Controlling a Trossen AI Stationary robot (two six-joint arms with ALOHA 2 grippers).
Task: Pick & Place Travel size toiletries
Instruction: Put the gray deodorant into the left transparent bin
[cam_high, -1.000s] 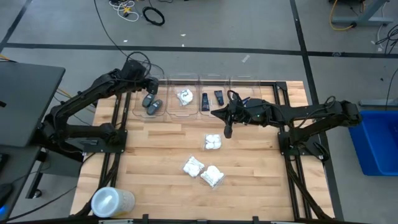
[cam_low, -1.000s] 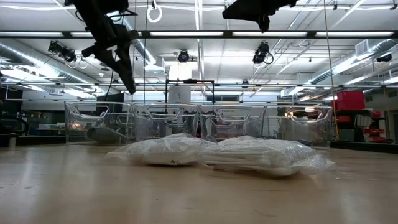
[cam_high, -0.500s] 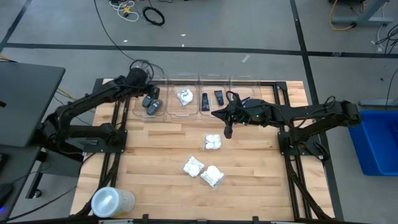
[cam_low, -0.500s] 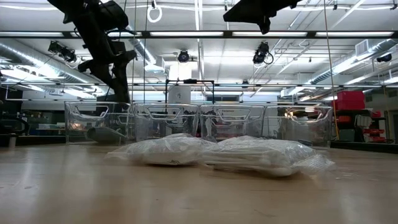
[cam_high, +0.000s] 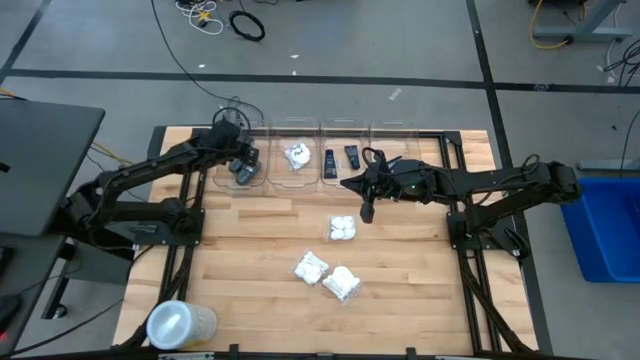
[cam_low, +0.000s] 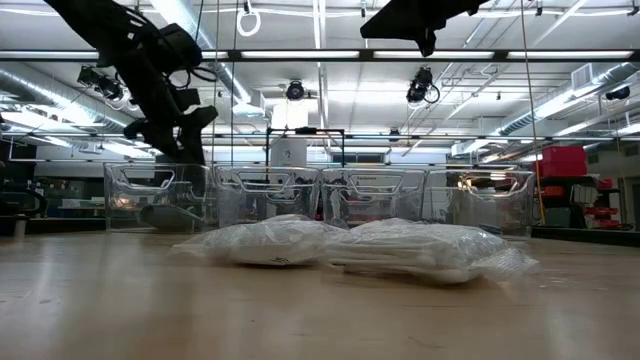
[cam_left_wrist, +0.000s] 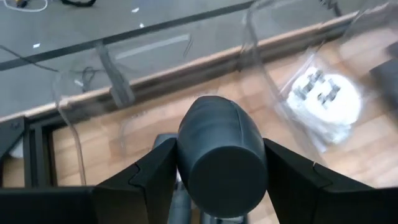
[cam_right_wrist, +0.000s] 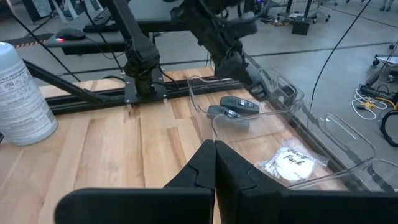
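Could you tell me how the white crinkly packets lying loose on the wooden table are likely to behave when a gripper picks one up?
The white crinkly packets look soft and puffy in the low view, so they would probably deform and sag rather than stay stiff. Their glossy wrapping suggests some slipperiness. Lying flat, they seem unlikely to roll, and they are probably light for their size.

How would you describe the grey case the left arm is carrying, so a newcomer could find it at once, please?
Look along the table's far edge to the row of clear bins; the leftmost bin sits under the left pincer. The oval grey case is clamped between its fingers, above two like cases lying in the bin.
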